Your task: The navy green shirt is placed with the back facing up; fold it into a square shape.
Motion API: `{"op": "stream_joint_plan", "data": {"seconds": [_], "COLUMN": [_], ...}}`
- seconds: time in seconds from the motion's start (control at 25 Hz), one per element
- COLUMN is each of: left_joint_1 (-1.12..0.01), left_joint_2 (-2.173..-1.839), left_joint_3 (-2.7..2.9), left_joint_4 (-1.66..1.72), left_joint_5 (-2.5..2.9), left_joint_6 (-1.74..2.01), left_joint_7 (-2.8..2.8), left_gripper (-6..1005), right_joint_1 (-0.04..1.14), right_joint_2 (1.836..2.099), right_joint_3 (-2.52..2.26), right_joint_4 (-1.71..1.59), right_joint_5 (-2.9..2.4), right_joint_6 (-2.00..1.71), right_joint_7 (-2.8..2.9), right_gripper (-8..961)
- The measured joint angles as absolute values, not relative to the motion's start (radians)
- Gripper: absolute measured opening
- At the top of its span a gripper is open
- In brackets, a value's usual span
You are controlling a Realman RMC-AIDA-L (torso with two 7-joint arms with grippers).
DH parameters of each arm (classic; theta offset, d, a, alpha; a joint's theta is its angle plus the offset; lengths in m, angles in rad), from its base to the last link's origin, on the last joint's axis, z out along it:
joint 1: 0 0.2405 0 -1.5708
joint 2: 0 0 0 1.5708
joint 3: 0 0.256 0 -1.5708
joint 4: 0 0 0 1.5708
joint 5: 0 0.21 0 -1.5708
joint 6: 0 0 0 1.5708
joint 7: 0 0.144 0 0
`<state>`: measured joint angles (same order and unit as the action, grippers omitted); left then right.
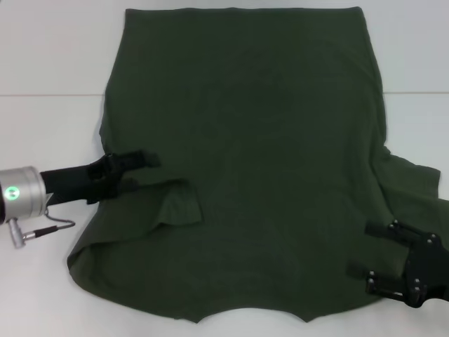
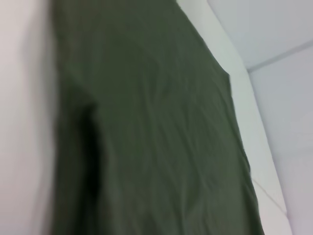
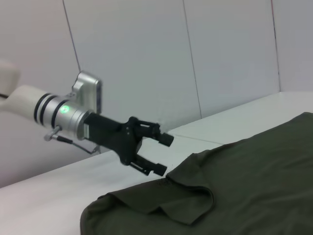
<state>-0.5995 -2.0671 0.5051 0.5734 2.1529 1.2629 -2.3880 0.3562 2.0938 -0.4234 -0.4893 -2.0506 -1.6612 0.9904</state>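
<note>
Navy green shirt (image 1: 245,175) lies spread on the white counter (image 1: 49,63), left sleeve folded inward. Left gripper (image 1: 144,172) hovers at that sleeve, fingers apart, empty. Right gripper (image 1: 375,254) over right shoulder, fingers apart.

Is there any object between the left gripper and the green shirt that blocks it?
Nothing visible does. The left gripper is open, just above the navy green shirt at its left side, beside a folded-over sleeve. The right gripper is over the shirt's right edge.
</note>
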Motion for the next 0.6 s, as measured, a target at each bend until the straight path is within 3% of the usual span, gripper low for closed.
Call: {"op": "stream_joint_plan", "data": {"seconds": [0.28,0.6], "left_joint_1": [-0.586,-0.59], "left_joint_2": [-2.072,-2.077], "left_joint_3": [0.494,0.499], "left_joint_4": [0.546,0.514], "left_joint_5": [2.158,2.171], "left_joint_6": [1.239,1.147], "left_joint_7": [-2.399,-2.403], "left_gripper": [885,878], "right_joint_1": [0.36,0.356], "right_joint_2": [2.094,2.094], "right_joint_3": [-0.423,-0.423], "right_joint_4": [-0.489,-0.489], "right_joint_5": [-2.05,-2.05], "right_joint_6": [-1.661,-1.658], "right_joint_7": [0.993,0.992], "right_gripper": [900,901]}}
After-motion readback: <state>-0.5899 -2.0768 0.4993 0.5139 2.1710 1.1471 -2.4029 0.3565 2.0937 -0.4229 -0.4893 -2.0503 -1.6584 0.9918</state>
